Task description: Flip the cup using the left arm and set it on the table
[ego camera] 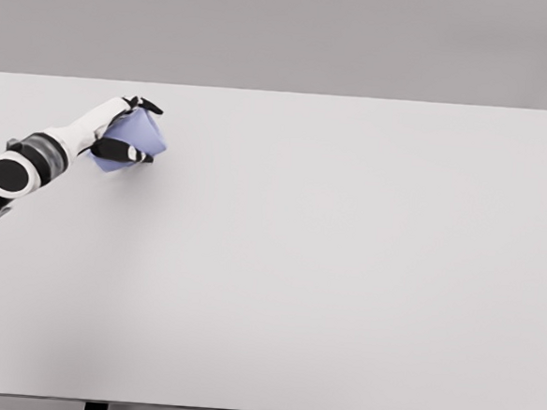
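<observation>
A pale blue cup (134,137) sits tilted in my left hand (128,131) at the far left of the white table (326,265). The black-tipped fingers (119,153) curl around the cup from above and below. The white left arm comes in from the left edge. I cannot tell which way the cup's mouth points, or whether the cup touches the table. The right arm does not show.
The table's back edge runs just behind the hand, and its left edge lies close by. Two dark table legs (96,409) show at the bottom edge.
</observation>
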Robot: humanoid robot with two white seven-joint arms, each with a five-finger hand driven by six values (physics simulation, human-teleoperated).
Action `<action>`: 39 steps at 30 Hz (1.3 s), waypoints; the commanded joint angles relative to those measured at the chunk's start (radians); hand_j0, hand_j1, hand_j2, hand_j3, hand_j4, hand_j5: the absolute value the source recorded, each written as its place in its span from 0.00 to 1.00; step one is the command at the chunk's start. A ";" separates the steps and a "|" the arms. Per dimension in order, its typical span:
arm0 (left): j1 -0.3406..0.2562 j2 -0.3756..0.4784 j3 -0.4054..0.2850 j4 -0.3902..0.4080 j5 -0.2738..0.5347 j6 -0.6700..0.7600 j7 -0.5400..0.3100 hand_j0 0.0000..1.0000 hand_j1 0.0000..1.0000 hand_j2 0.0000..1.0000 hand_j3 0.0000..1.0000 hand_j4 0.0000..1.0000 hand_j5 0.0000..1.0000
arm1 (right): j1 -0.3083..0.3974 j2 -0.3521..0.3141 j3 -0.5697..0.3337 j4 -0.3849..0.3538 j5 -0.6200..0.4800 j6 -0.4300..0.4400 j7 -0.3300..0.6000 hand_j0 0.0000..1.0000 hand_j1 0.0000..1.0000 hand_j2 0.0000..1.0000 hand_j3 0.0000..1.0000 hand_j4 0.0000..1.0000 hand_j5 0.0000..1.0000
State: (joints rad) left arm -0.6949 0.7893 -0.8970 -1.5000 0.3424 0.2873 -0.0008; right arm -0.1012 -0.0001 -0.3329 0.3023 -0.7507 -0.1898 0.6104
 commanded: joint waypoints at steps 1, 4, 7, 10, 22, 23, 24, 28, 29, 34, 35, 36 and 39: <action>0.000 0.007 0.013 0.000 -0.005 -0.111 0.004 0.60 0.60 0.60 0.60 0.60 0.60 | 0.000 0.000 0.000 0.000 0.001 -0.002 0.000 1.00 1.00 1.00 1.00 1.00 1.00; 0.018 0.013 0.015 0.004 -0.003 -0.250 0.025 0.58 0.58 0.58 0.58 0.58 0.58 | 0.000 0.000 0.000 0.000 0.001 0.000 0.000 1.00 1.00 1.00 1.00 1.00 1.00; 0.058 0.013 0.015 0.006 0.001 -0.462 0.036 0.59 0.59 0.59 0.59 0.59 0.59 | 0.000 0.000 0.000 0.000 0.001 0.000 0.000 1.00 1.00 1.00 1.00 1.00 1.00; 0.080 0.011 0.032 0.000 0.007 -0.569 0.036 0.61 0.61 0.61 0.61 0.61 0.61 | 0.000 0.000 0.000 0.000 0.001 0.000 0.000 1.00 1.00 1.00 1.00 1.00 1.00; 0.256 0.013 0.148 0.009 0.178 -0.898 0.027 0.60 0.60 0.60 0.60 0.60 0.60 | 0.000 0.000 0.000 0.000 0.001 -0.002 0.000 1.00 1.00 1.00 1.00 1.00 1.00; 0.258 0.011 0.148 0.014 0.188 -0.898 0.028 0.60 0.60 0.60 0.60 0.60 0.60 | 0.000 0.000 0.000 0.000 0.001 0.000 0.000 1.00 1.00 1.00 1.00 1.00 1.00; 0.258 0.011 0.148 0.015 0.190 -0.898 0.031 0.60 0.60 0.60 0.60 0.60 0.60 | 0.000 0.000 0.000 0.000 0.001 0.000 0.000 1.00 1.00 1.00 1.00 1.00 1.00; 0.318 -0.001 0.225 0.044 0.214 -0.898 0.033 0.60 0.60 0.60 0.60 0.60 0.60 | 0.000 0.000 0.000 0.000 0.001 0.000 0.000 1.00 1.00 1.00 1.00 1.00 1.00; 0.319 -0.001 0.225 0.063 0.233 -0.898 0.033 0.60 0.60 0.60 0.60 0.60 0.60 | 0.000 0.000 0.000 0.000 0.001 -0.002 0.000 1.00 1.00 1.00 1.00 1.00 1.00; 0.337 -0.025 0.227 0.112 0.257 -0.898 0.025 0.60 0.60 0.60 0.60 0.60 0.60 | 0.000 0.000 0.000 0.000 0.001 0.000 0.000 1.00 1.00 1.00 1.00 1.00 1.00; 0.344 -0.033 0.227 0.110 0.257 -0.898 0.025 0.60 0.60 0.60 0.60 0.60 0.60 | 0.002 0.000 0.000 0.000 0.001 0.000 0.000 1.00 1.00 1.00 1.00 1.00 1.00; 0.350 -0.044 0.227 0.109 0.257 -0.898 0.025 0.60 0.60 0.60 0.60 0.60 0.60 | 0.000 0.000 0.000 0.000 0.001 0.000 0.000 1.00 1.00 1.00 1.00 1.00 1.00; 0.360 -0.065 0.225 0.103 0.256 -0.898 0.022 0.60 0.60 0.60 0.60 0.60 0.60 | 0.000 0.000 0.000 0.000 0.001 0.000 0.000 1.00 1.00 1.00 1.00 1.00 1.00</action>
State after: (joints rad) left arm -0.3298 0.7403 -0.6733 -1.3967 0.5957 -0.6110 0.0225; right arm -0.0997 -0.0001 -0.3329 0.3024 -0.7506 -0.1899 0.6104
